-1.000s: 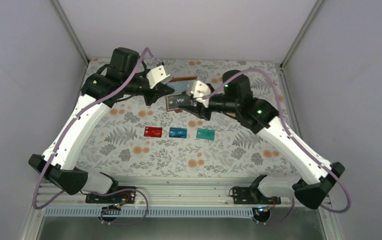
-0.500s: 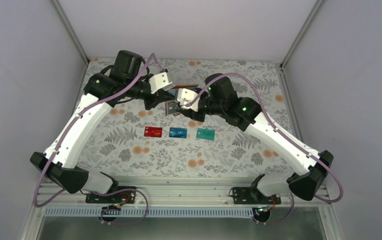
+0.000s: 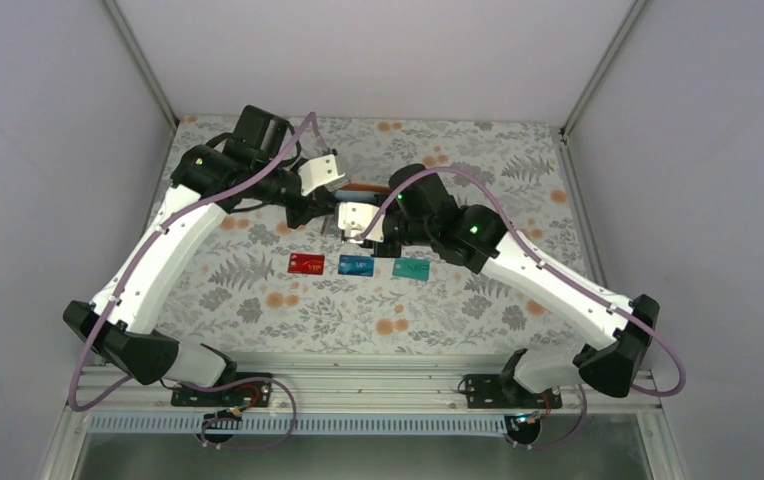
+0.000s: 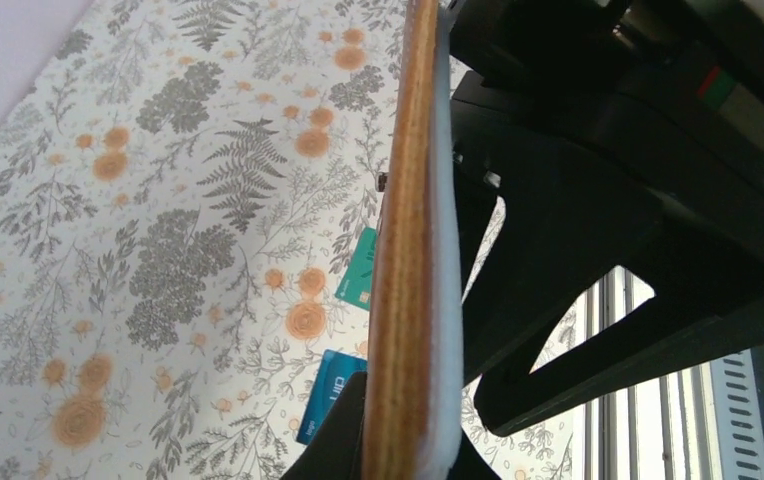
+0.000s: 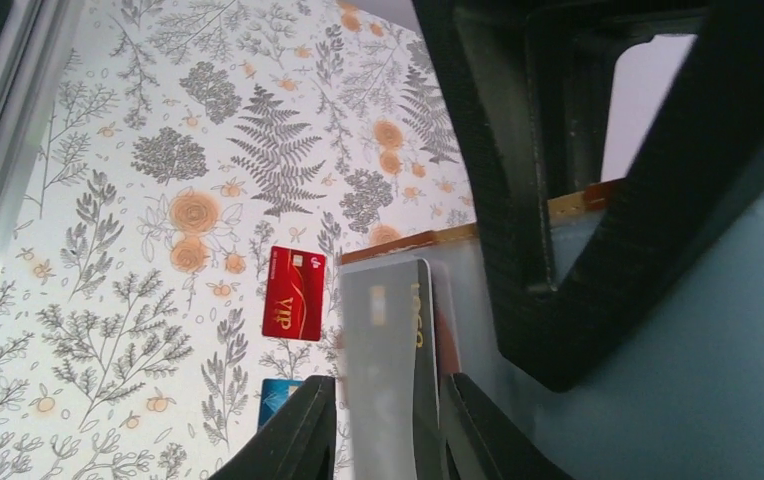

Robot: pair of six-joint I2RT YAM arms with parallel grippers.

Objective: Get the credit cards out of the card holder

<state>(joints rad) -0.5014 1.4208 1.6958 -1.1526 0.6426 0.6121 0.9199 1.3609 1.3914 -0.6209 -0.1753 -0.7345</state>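
The right jaws have swung in, narrowing around the black card [image 5: 383,330] poking from the holder [image 4: 408,250], which the left jaws clamp aloft. Whether it is pinched yet, I cannot tell. Its pull-out looks imminent.

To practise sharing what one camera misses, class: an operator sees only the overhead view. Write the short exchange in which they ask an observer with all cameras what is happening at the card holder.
Operator: From overhead, both grippers crowd the card holder. Does the left gripper have it?
Observer: Yes. Its wrist camera shows it shut on the holder, seen edge-on there.
Operator: And the right gripper?
Observer: Its wrist camera shows a dark card between its fingers, lying against the holder's pale lining. I cannot tell whether they pinch it.
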